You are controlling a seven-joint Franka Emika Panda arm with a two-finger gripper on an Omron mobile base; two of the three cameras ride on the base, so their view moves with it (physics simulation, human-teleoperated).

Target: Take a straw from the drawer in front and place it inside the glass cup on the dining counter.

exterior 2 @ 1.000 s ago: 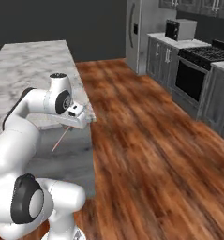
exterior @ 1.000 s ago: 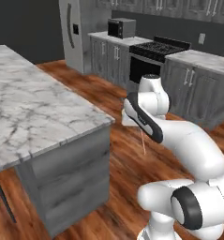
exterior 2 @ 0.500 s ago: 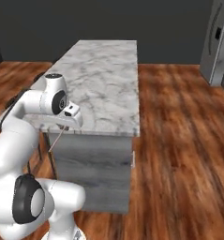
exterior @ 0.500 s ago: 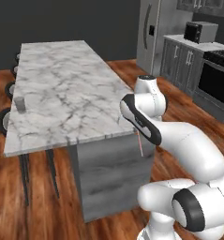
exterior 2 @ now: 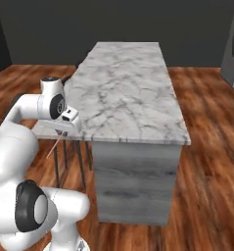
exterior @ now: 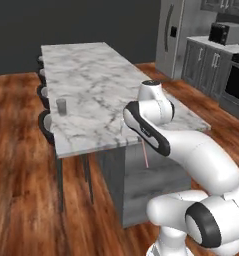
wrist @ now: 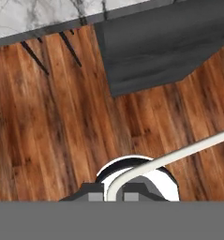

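The straw (exterior: 145, 154) slants down from the gripper (exterior: 143, 141), pinched in its closed fingers just off the near edge of the dining counter (exterior: 96, 85); the glass cup (exterior: 61, 106) stands well away to the gripper's left, near the counter's left edge. From the right base view, the straw (exterior 2: 55, 146) slants down below the gripper (exterior 2: 63, 132), just beside the counter's (exterior 2: 138, 73) near corner. The hand view looks down past the gripper at wooden floor (wrist: 52, 117).

White marble with grey veins is seen on the dining counter (exterior: 106, 90), across the middle of the left base view. A clear greyish glass cup (exterior: 61, 106) is seen near its left edge. A thin reddish-pink straw (exterior: 145, 156) is seen at the centre. The floor (wrist: 62, 117) is striped brown wood.
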